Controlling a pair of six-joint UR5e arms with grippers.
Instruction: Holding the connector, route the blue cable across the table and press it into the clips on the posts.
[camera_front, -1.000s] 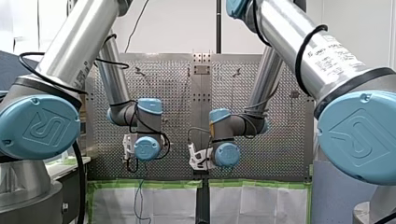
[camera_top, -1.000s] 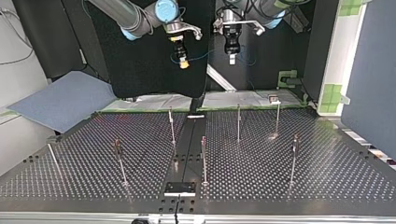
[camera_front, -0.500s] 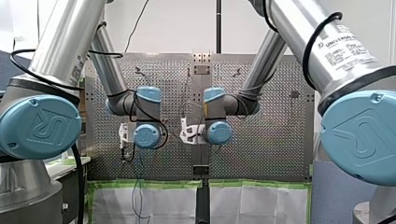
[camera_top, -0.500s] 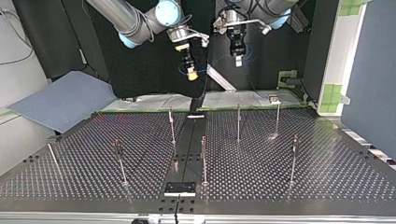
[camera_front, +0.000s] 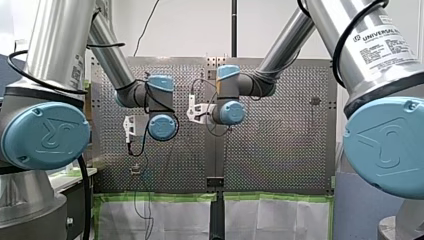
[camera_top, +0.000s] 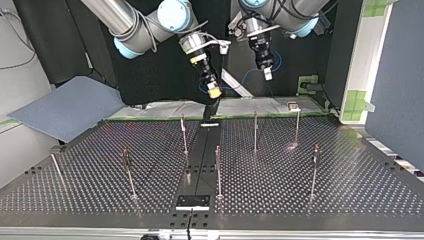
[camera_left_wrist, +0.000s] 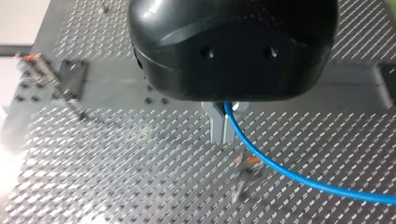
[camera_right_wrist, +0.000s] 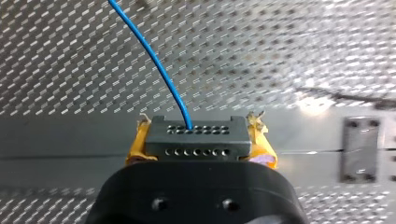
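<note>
My right gripper (camera_right_wrist: 201, 135) has yellow pads shut on a dark grey connector (camera_right_wrist: 196, 140) with rows of small holes. A blue cable (camera_right_wrist: 154, 65) leaves the connector and runs ahead over the perforated table. My left gripper (camera_left_wrist: 223, 123) has metal fingers shut on the blue cable (camera_left_wrist: 280, 170), which curves off beside it. In the top view my right gripper (camera_top: 214, 91) hangs above the table's far edge near the middle. There my left gripper (camera_top: 267, 74) is to its right and higher. The blue cable (camera_top: 247, 79) sags between them. Several thin posts (camera_top: 255, 131) stand on the table.
A dark centre rail (camera_top: 200, 150) splits the perforated table, with a black plate (camera_top: 192, 201) at its near end. A grey-blue mat (camera_top: 65, 107) lies at the top view's left. White sheets edged in green tape (camera_top: 270, 106) lie behind the table.
Both grippers have risen. My right gripper also shifted toward the centre rail. The grips have not changed.
</note>
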